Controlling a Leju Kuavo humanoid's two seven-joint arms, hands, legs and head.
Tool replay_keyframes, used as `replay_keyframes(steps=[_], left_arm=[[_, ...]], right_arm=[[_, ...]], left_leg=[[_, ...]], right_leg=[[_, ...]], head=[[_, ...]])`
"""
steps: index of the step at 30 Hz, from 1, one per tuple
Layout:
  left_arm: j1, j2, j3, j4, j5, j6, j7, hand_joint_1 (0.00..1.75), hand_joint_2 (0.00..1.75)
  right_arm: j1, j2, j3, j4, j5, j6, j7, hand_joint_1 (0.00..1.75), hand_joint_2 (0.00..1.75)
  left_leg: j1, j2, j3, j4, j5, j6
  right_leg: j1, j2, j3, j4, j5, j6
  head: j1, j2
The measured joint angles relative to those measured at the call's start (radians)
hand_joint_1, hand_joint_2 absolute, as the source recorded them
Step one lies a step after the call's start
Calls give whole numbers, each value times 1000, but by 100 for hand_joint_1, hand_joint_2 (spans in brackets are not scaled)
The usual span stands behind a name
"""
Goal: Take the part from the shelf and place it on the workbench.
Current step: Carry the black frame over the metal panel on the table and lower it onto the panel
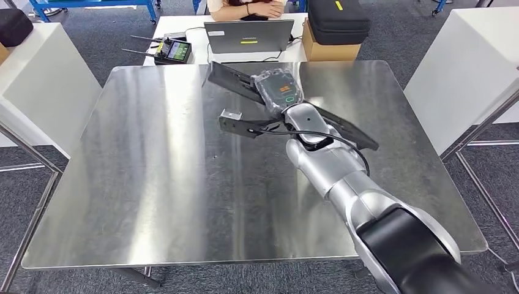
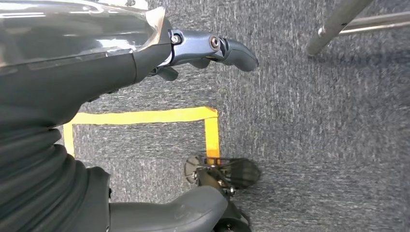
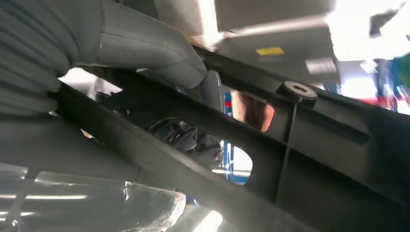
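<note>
A long black plastic part (image 1: 235, 79) lies slanted low over the back middle of the steel workbench (image 1: 153, 184). I cannot tell whether it touches the top. My right hand (image 1: 278, 90), covered in clear plastic, grips the part near its middle. In the right wrist view the thick grey thumb (image 3: 159, 53) presses over the part's black ribbed frame (image 3: 300, 145). My left hand (image 2: 159, 58) hangs beside my body over the grey carpet, its fingers (image 2: 232, 48) apart and holding nothing.
Behind the workbench is a white table with a laptop (image 1: 248, 35), a remote controller (image 1: 173, 50) and a black case (image 1: 338, 21) on a cardboard box; a person sits there. White cabinets (image 1: 465, 67) flank both sides. Yellow tape (image 2: 145, 116) marks the carpet.
</note>
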Motion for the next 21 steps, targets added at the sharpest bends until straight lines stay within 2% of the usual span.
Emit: replay_keyframes(steps=[2, 5, 9, 14, 18, 21], left_arm=[[-4, -4, 0, 0, 0, 5, 7, 0, 175], [-9, -10, 0, 0, 0, 9, 15, 0, 175], [-12, -11, 0, 0, 1, 10, 22, 0, 175], [-14, -14, 0, 0, 6, 5, 16, 0, 175], [-14, -14, 0, 0, 16, -4, -2, 0, 175], [-14, -14, 0, 0, 22, -4, -6, 0, 175]], right_arm=[[-12, 8, 29, 62, 29, 15, 18, 175, 175], [-20, 17, 53, 126, 38, 28, 29, 175, 175], [-22, 28, 71, 180, 41, 42, 38, 175, 175], [-22, 35, 83, 217, 53, 46, 52, 175, 175], [-20, 35, 86, 238, 52, 48, 71, 0, 0], [-18, 35, 85, 250, 46, 53, 78, 0, 0]], left_leg=[[-1, -1, 6, -8, 4, 7], [-6, -4, 5, -11, 13, 5], [-18, -6, 4, -11, 8, 15], [-23, -6, 4, -10, 6, 23], [-25, -6, 5, -10, 6, 24], [-24, -5, 5, -10, 6, 25]], right_leg=[[7, -1, 0, 2, -7, 7], [12, -2, 1, 2, -10, 2], [11, -5, 1, -5, -12, 5], [8, -5, 2, -8, -13, 10], [7, -5, 1, -8, -12, 15], [7, -5, 1, -8, -11, 20]], head=[[2, 0], [3, 0], [3, 0], [3, 0], [3, 0], [2, 0]])
